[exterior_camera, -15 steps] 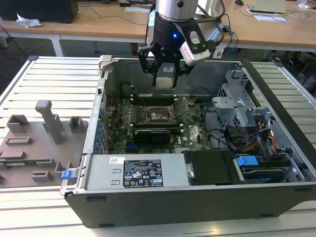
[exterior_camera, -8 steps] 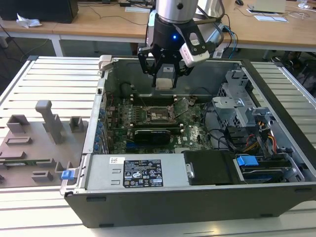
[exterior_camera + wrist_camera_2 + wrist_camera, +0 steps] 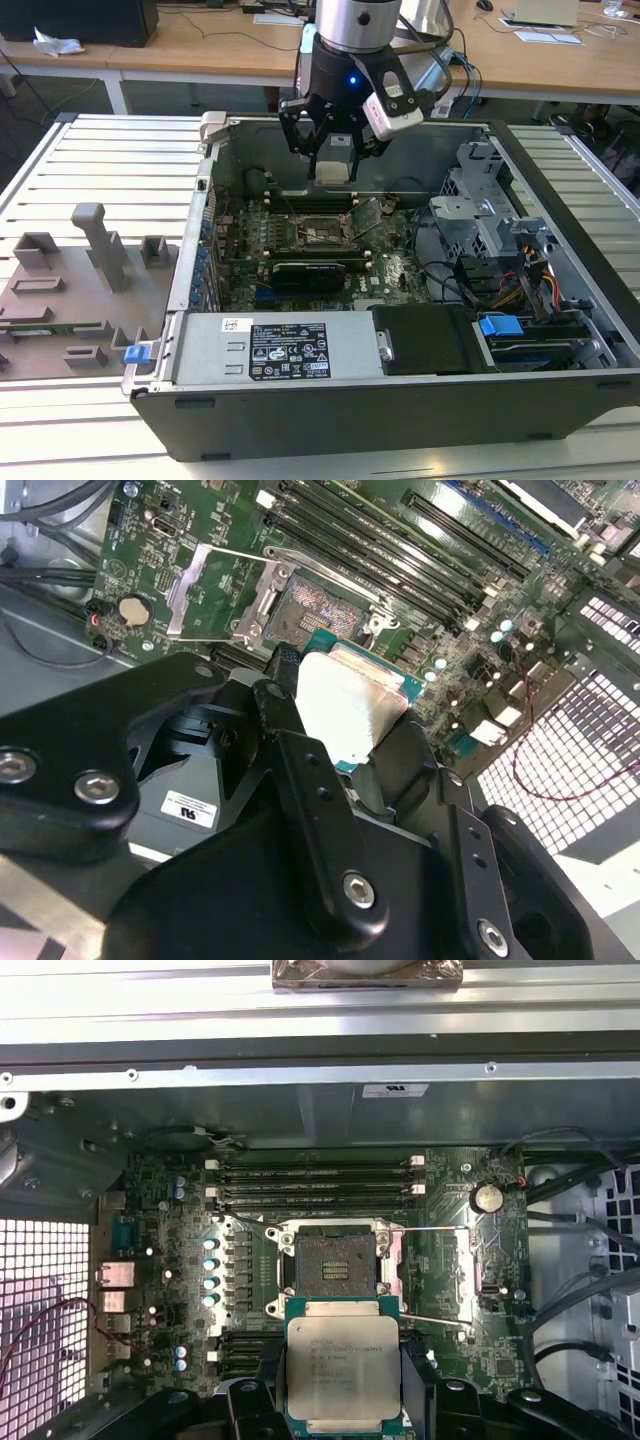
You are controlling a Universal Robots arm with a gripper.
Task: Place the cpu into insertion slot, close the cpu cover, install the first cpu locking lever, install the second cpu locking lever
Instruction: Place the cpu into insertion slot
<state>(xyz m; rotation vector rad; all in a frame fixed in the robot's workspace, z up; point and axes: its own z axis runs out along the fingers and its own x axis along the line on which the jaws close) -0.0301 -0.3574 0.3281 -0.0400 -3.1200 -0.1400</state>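
One cpu (image 3: 343, 1370), pinched in tool (image 3: 333, 158), near open insertion slot (image 3: 335, 1268); step one underway; seating likely needs square alignment.

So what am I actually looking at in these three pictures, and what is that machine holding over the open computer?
The exterior view comes from a camera off the arm: a robot arm ends in a black gripper hanging over an open computer case on a slatted metal table. The two wrist views come from cameras riding on the arm, looking down past the gripper. It pinches the cpu, a small silver chip, above the green motherboard. Near it lies the insertion slot, empty, with its cpu cover swung open. Grey holders lie on the table at the exterior view's left.
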